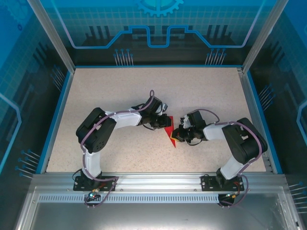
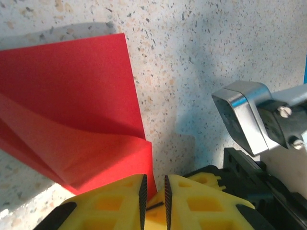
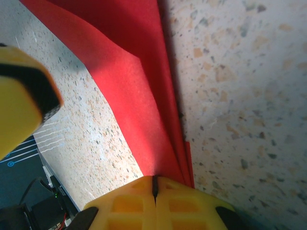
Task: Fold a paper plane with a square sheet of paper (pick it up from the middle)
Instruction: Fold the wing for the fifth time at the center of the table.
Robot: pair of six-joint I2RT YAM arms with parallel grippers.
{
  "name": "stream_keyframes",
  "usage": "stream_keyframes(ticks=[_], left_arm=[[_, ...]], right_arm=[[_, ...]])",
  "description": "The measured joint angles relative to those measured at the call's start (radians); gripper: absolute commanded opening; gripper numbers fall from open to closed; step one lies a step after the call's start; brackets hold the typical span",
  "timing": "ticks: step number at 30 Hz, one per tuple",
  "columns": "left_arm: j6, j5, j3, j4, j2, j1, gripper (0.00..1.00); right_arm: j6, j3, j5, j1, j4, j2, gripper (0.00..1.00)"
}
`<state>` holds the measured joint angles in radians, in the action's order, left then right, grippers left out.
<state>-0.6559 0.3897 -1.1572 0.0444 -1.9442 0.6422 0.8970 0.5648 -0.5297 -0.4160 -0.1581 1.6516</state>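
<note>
Pinching creased matte red paper (image 3: 139, 96), the right end effector (image 3: 154, 184) is clamped; left end effector (image 2: 153, 189): grip unclear.

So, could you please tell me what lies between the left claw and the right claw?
The folded red paper, seen in the top view; the right claw is shut on its edge.

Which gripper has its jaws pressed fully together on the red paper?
The right gripper: its jaws meet, with the square sheet of paper pinched between them. The left gripper has its jaws slightly apart.
</note>
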Motion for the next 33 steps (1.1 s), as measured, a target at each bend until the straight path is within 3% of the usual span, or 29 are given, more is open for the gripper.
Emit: stream_keyframes(ticks=[12, 23, 33], left_arm=[[-0.014, 0.023, -0.001, -0.074, -0.088, -0.047, 0.21], [0.012, 0.087, -0.053, -0.058, -0.133, -0.121, 0.21], [0.073, 0.059, -0.092, -0.003, -0.138, -0.226, 0.22]], right_arm=[[-0.012, -0.009, -0.006, 0.005, -0.014, 0.002, 0.0], [-0.054, -0.008, -0.013, 0.01, -0.008, 0.002, 0.0], [-0.068, -0.005, -0.024, 0.012, -0.004, 0.005, 0.01]])
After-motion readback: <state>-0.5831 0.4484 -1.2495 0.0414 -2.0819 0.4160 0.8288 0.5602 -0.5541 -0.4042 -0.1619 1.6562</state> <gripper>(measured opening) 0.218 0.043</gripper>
